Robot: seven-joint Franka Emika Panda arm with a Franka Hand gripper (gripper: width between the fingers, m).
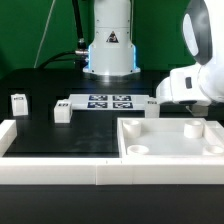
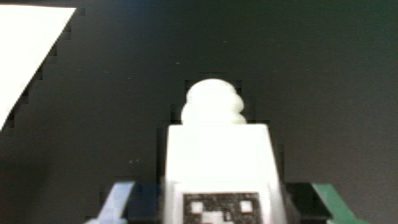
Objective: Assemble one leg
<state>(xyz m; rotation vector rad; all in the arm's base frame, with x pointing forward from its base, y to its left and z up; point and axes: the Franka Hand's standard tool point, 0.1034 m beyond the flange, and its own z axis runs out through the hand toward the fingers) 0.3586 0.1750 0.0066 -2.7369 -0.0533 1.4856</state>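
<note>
In the wrist view my gripper is shut on a leg, a white block with a rounded screw tip and a black-and-white tag on its face. The fingers press its two sides. It still rests on the black table. In the exterior view the white hand hovers above the far right corner of the large white tray-like panel; the fingers and the held leg are not clear there. Two more legs stand on the table at the exterior view's left, one at the far left and one beside the marker board.
The marker board lies flat in the middle, in front of the robot base. A white raised border runs along the front and left. A white flat edge shows at a corner of the wrist view.
</note>
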